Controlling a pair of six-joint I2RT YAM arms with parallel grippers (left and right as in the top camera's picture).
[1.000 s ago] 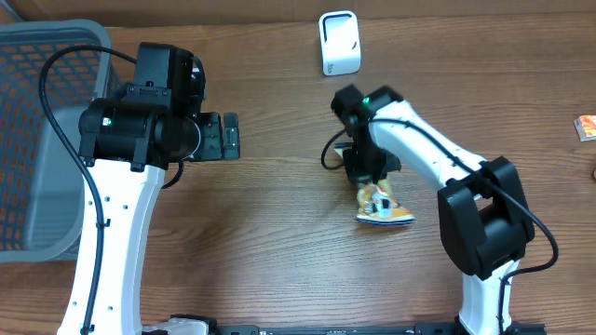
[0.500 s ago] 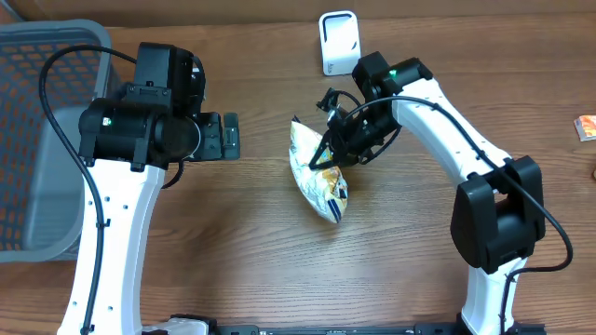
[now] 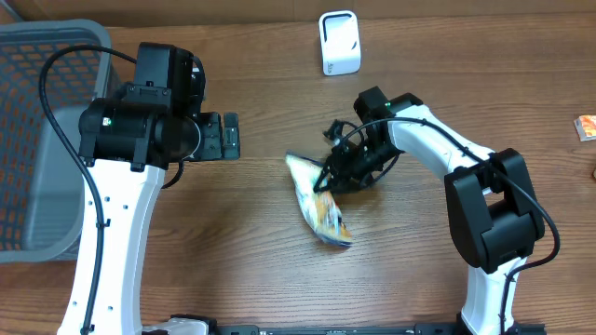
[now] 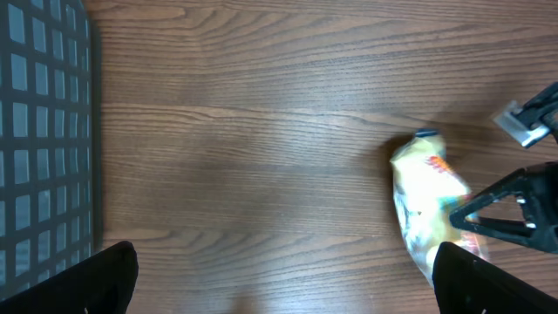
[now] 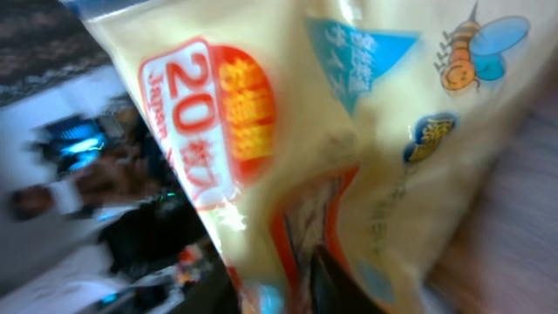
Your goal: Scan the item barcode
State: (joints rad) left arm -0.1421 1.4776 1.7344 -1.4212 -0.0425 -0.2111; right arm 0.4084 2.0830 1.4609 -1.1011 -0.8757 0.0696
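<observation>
our snack bag (image 3: 318,200) is over the middle of the tabletop (image 3: 261,270), blurry, right at the tip of our right gripper (image 3: 326,177). we cannot tell if that gripper has hold of it or not. to do this well, we should grip the bag's edge firmly, lift it, and turn its barcode to the white scanner (image 3: 339,42) at the back. our left gripper (image 3: 231,136) is wide and holds nothing. the grey basket (image 3: 37,56) and a small orange box (image 3: 586,127) sit far off. nothing seems to block the way.
</observation>
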